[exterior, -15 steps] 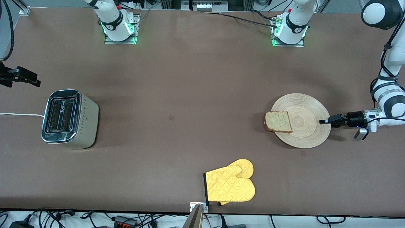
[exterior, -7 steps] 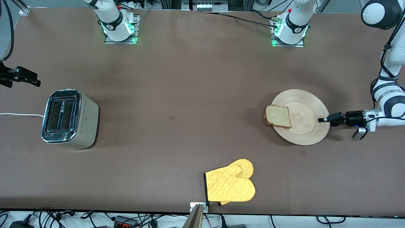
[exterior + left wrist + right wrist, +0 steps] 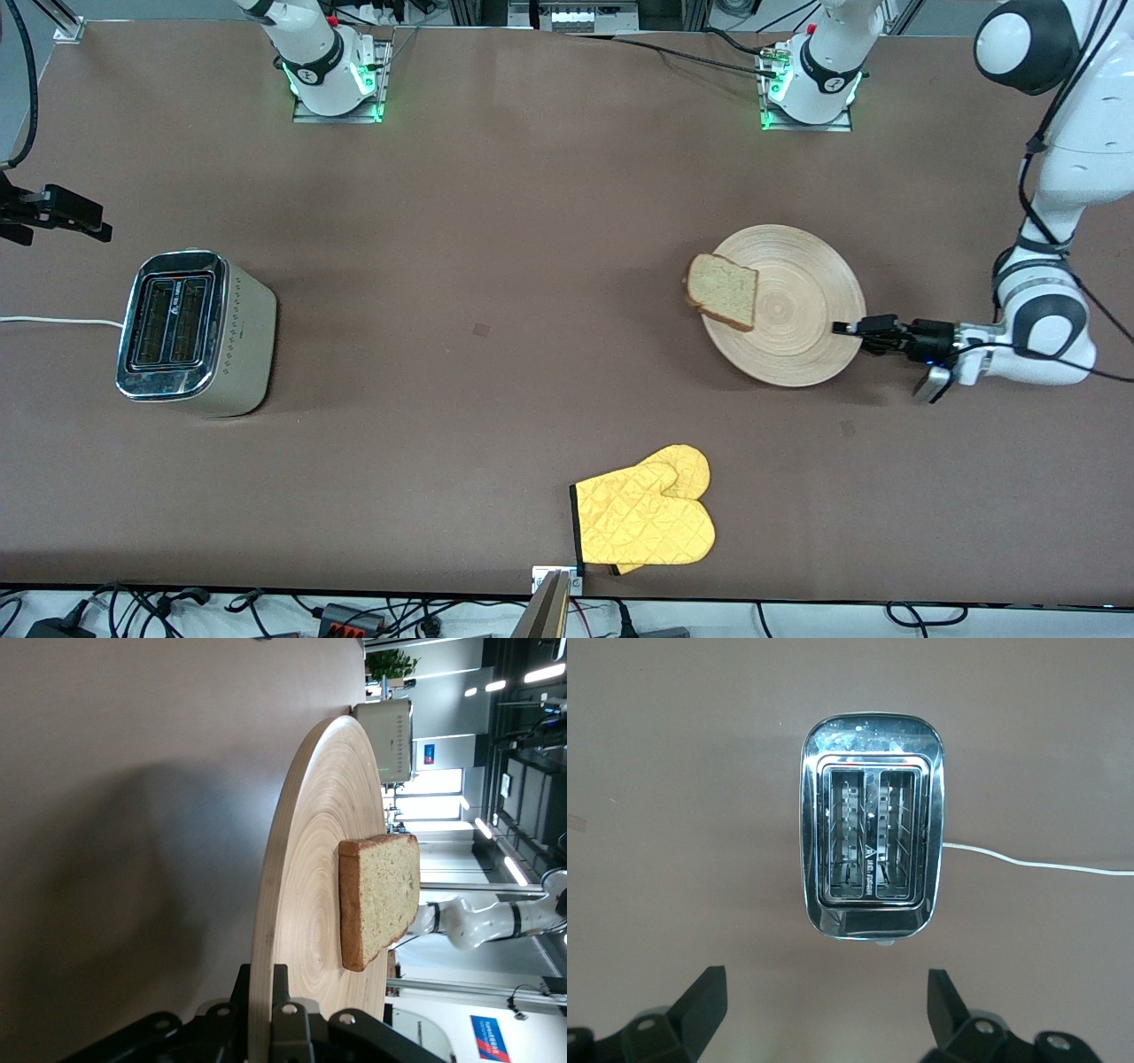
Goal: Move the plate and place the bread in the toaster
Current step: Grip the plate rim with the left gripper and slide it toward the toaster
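Observation:
The light-wood plate (image 3: 797,341) is held by its rim in my left gripper (image 3: 852,327), which is shut on the edge toward the left arm's end. The plate seems raised a little above the table and casts a shadow. The bread (image 3: 722,291) lies on the plate and overhangs its rim toward the toaster. In the left wrist view my left gripper (image 3: 270,985) clamps the plate (image 3: 301,904) with the bread (image 3: 381,895) on it. The toaster (image 3: 190,332) stands near the right arm's end. My right gripper (image 3: 81,218) is open above it; it also shows in the right wrist view (image 3: 828,985) over the toaster (image 3: 871,846).
A pair of yellow oven mitts (image 3: 647,518) lies near the table's front edge, nearer the front camera than the plate. The toaster's white cord (image 3: 53,321) runs off the table's end. The toaster (image 3: 387,740) shows far off in the left wrist view.
My left gripper has carried the plate with the bread toward the right arm's end and farther from the front camera. The bread has kept its place on the plate. The right arm has not moved.

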